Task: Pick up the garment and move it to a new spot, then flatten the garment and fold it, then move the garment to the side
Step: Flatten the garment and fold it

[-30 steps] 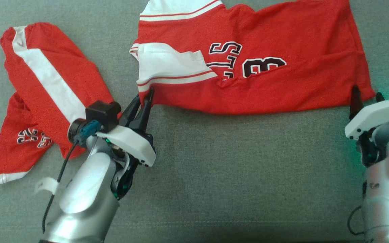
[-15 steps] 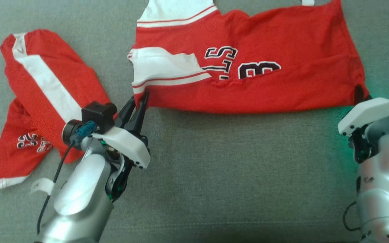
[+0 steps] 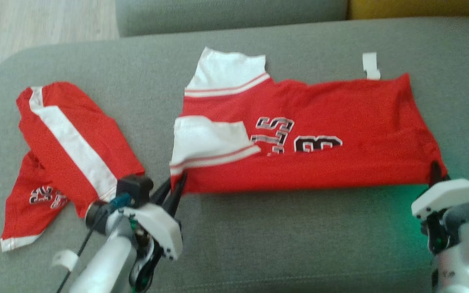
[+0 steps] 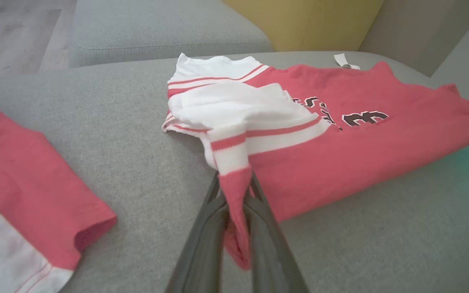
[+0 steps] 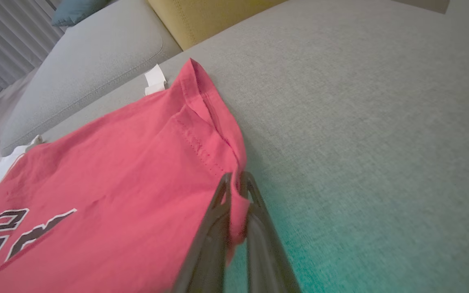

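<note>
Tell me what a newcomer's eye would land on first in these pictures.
The red jersey with white sleeves and black lettering, spread across the middle of the grey sofa, grabs the eye first. The left gripper is shut on its near left corner and the right gripper on its near right corner. A second red garment with a white stripe lies crumpled to the left of it.

The head camera looks down at a slant over the grey sofa seat point(image 3: 279, 240). Both wrist cameras sit low and close at opposite ends of the red jersey point(image 3: 340, 114), which all three views share.
</note>
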